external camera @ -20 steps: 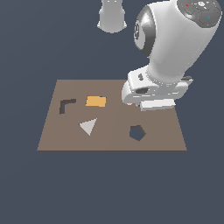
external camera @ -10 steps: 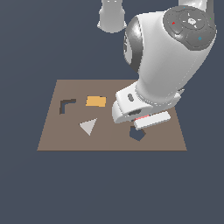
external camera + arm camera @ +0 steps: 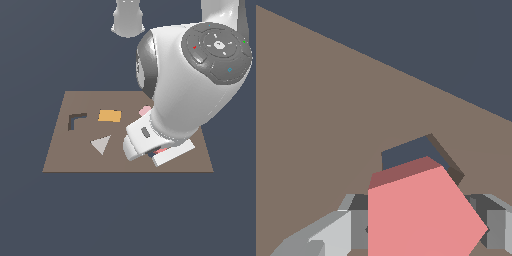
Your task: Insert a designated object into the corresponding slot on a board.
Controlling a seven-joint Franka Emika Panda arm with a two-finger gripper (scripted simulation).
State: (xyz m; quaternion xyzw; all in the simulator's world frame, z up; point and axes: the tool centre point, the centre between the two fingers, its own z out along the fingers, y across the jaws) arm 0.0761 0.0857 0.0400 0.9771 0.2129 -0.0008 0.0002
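In the wrist view my gripper [image 3: 423, 225] is shut on the red pentagonal block [image 3: 421, 215], with a grey finger [image 3: 351, 225] on each side of it. The block hangs just above the dark pentagon slot [image 3: 406, 152] in the brown board [image 3: 316, 125] and covers part of it. In the exterior view the hand [image 3: 155, 142] sits low over the board [image 3: 60, 155] towards the exterior view's right. It hides the slot, and only a sliver of the red block [image 3: 160, 151] shows under it.
On the board in the exterior view are a dark L-shaped hole [image 3: 76, 120], an orange rectangle [image 3: 109, 116], a pale triangle [image 3: 101, 144] and a pink piece [image 3: 145, 110] partly behind the arm. The robot base [image 3: 128, 17] stands beyond the board.
The arm has swung down and forward over the board. The pentagon slot, open to view a second ago, is now covered by the hand.
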